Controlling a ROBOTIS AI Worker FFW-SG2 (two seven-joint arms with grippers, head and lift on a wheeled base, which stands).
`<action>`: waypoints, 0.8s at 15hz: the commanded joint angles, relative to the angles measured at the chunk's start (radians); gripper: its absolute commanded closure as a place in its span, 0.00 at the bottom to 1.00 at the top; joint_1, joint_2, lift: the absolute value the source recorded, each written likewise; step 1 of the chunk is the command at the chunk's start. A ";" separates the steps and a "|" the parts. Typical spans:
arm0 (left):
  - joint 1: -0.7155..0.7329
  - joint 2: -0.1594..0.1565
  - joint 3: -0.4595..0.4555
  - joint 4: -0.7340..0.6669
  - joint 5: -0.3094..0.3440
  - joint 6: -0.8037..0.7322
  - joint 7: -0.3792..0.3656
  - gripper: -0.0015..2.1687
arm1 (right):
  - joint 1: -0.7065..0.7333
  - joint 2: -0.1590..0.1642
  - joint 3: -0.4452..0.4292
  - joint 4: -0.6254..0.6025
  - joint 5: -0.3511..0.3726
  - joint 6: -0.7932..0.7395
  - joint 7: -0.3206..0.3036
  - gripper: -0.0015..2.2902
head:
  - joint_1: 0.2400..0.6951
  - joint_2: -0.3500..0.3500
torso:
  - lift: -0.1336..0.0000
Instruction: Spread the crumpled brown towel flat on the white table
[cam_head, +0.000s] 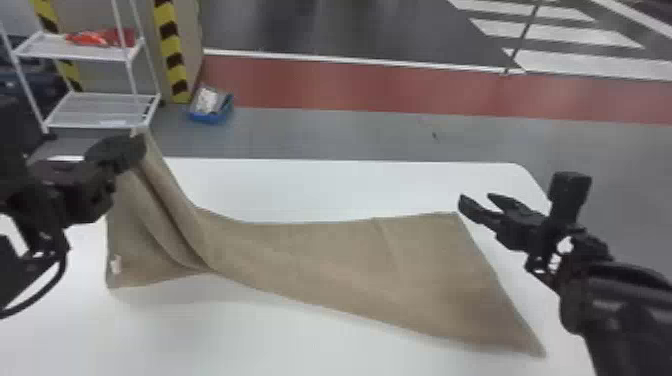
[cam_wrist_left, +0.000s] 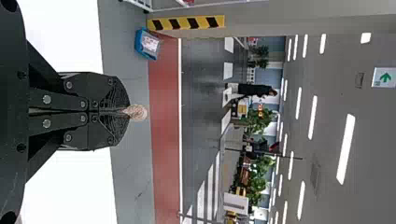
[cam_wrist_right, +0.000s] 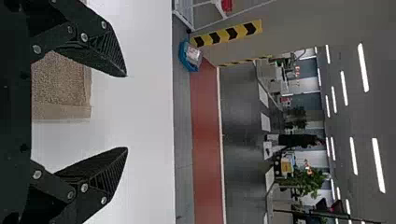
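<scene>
The brown towel (cam_head: 340, 255) is lying on the white table (cam_head: 320, 190), its long axis running left to right and its left end rising into folds. The left gripper (cam_head: 139, 139) is pinching the raised far-left corner between closed fingers. The right gripper (cam_head: 477, 196) is standing empty, fingers wide apart, just beside the far right corner and nearer to it. The coming move is probably calling for closing the right gripper on the far right corner. The cloth is showing a coarse weave; a pale patch (cam_head: 116, 264) near left is perhaps marking a label.
</scene>
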 joint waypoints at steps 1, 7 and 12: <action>-0.001 0.000 -0.004 0.000 -0.002 0.000 -0.002 0.79 | -0.031 -0.026 0.056 0.069 0.004 -0.005 0.000 0.17 | 0.96 0.30 | 0.07; 0.008 0.006 -0.004 -0.007 -0.003 -0.003 -0.006 0.79 | -0.065 -0.031 0.089 0.125 0.084 0.022 -0.007 0.17 | 1.00 0.32 | 0.07; 0.013 0.009 -0.006 -0.017 -0.003 -0.003 -0.006 0.79 | -0.095 -0.035 0.103 0.165 0.117 0.028 -0.004 0.22 | 1.00 0.31 | 0.07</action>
